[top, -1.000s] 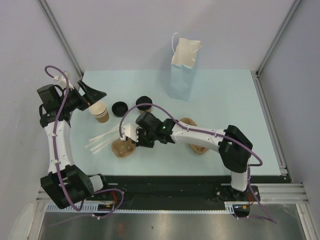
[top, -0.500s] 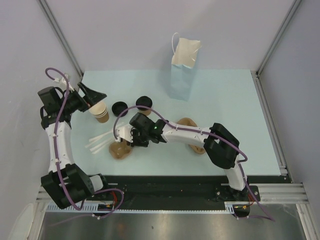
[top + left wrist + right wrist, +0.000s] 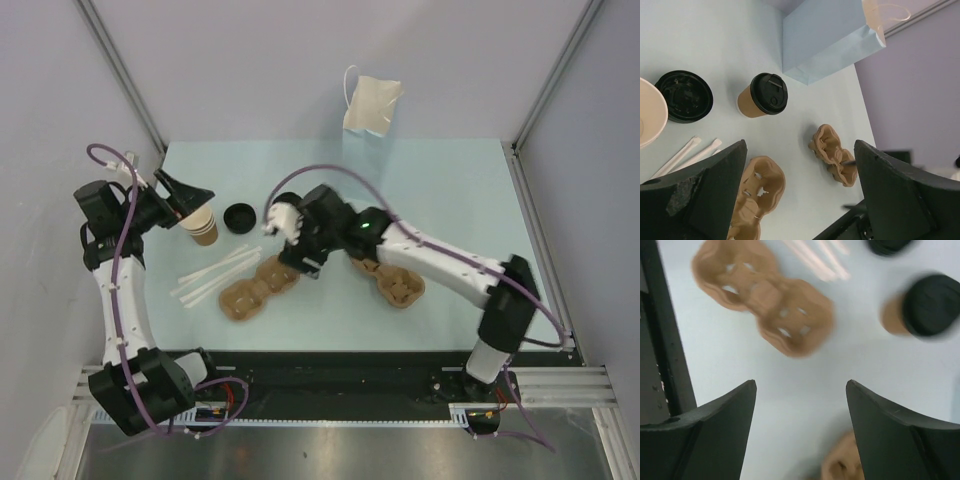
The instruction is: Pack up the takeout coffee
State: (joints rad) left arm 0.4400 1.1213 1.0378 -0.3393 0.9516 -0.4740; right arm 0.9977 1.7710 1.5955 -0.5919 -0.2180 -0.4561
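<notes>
The takeout coffee, a brown cup with a black lid, stands on the table near the blue bag. In the top view the right arm partly covers the takeout coffee. My right gripper hangs open and empty above bare table, between the two-cup carrier and the coffee. In the top view this right gripper sits just right of the carrier. My left gripper is open and empty, held high over the stack of unlidded cups.
A loose black lid lies beside the cup stack. White straws lie left of the carrier. A second carrier lies under the right forearm. The bag's open top stands at the back.
The right gripper has opened, let go of the carrier and swung up and forward toward the coffee. The carrier now lies free. The left arm has barely moved.
</notes>
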